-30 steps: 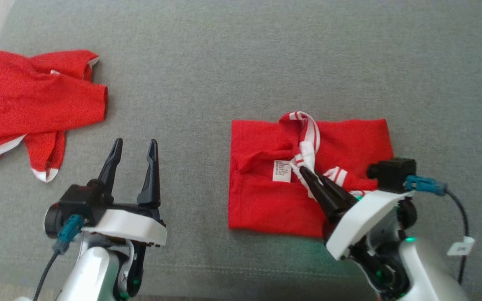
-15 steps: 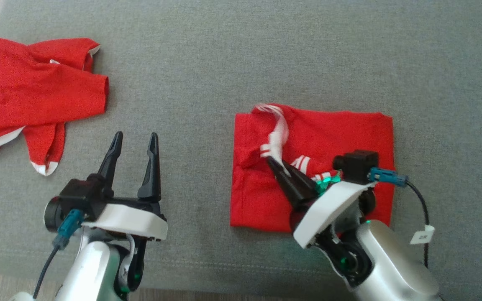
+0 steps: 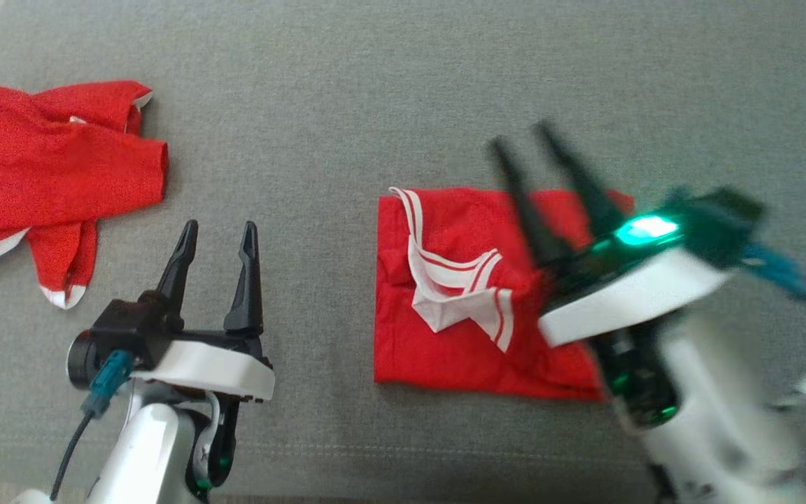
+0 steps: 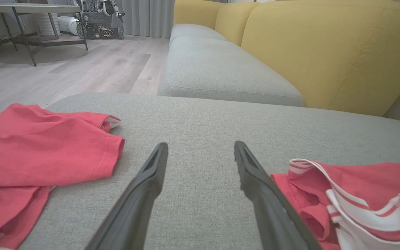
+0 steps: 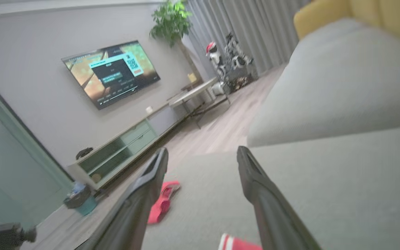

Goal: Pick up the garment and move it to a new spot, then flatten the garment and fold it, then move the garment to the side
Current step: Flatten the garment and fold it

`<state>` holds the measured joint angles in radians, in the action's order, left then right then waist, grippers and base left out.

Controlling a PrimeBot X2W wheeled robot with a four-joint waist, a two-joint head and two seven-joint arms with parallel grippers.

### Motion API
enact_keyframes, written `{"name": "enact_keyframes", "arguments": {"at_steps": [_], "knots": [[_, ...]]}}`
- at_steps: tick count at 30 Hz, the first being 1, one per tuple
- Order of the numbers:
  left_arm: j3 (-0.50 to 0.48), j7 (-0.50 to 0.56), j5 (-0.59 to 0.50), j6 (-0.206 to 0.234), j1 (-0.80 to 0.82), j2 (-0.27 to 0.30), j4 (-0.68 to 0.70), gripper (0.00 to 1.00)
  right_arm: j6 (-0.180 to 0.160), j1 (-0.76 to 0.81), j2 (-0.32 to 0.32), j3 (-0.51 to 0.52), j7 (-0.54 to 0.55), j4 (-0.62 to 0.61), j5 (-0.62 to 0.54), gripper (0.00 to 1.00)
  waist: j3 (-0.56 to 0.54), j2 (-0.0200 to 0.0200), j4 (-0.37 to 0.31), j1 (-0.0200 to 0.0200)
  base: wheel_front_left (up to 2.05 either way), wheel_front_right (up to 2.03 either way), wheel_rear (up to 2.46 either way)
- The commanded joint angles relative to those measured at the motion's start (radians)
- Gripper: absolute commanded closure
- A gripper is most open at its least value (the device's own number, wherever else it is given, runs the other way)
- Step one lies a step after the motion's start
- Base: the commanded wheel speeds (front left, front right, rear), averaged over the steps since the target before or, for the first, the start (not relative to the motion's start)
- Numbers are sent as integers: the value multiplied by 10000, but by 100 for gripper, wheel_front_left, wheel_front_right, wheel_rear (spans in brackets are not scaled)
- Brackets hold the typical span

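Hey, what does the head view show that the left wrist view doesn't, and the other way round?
Head view, not the left wrist: the right gripper, blurred and open, over the right side of the folded garment.
Left wrist view, not the head: a yellow backrest, a wood floor and a table beyond the cushion.
Both: the open, empty left gripper, the folded garment with its striped collar on top, a crumpled garment to the robot's left, and the grey cushion under them.

We see the red garment (image 3: 459, 350) folded roughly square (white striped trim rumpled on top), lying flat, partly beneath our right fingers (image 3: 525, 210).
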<state>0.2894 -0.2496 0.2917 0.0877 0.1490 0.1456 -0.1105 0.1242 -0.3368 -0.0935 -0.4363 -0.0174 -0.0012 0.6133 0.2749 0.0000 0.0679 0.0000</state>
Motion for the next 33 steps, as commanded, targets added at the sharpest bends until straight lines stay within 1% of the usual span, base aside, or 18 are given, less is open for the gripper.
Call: {"name": "enact_keyframes", "arguments": {"at_steps": [1, 5, 8, 14, 18, 22, 33], "knots": [[-382, -122, -98, 14, 216, 101, 257, 0, 65, -54, 3, 20, -131, -453, -155, 0, -28, 0, -34, 0, 0, 0, 0], [-441, -122, -94, 47, 175, 152, 254, 0, 65, 362, -377, 1470, -314, -1158, -1236, 0, -113, 0, -157, 0, 0, 0, 0], [-487, -122, -78, 63, 169, 214, 246, 0, 65, 895, -665, 2460, -193, -1377, -1999, 0, -189, 0, -219, 0, 0, 0, 0], [-564, -118, -38, 119, 78, 354, 298, 0, 65, 2209, -1030, 3865, -80, -1664, -3033, 0, -333, 0, -312, 0, 0, 0, 0], [-581, -93, -7, 157, -99, 458, 331, 0, 65, 3068, -986, 4361, -213, -1845, -3612, 0, -544, 0, -392, 0, 0, 0, 0], [-570, -40, 29, 163, -312, 553, 390, 0, 65, 3488, -804, 4442, -239, -1918, -3783, 0, -900, 0, -454, 0, 0, 0, 0], [-474, 245, 144, 180, -1239, 853, 650, 0, 65, 4235, -494, 4581, -9, -1818, -3816, 0, -2035, 0, -527, 0, 0, 0, 0]]}}
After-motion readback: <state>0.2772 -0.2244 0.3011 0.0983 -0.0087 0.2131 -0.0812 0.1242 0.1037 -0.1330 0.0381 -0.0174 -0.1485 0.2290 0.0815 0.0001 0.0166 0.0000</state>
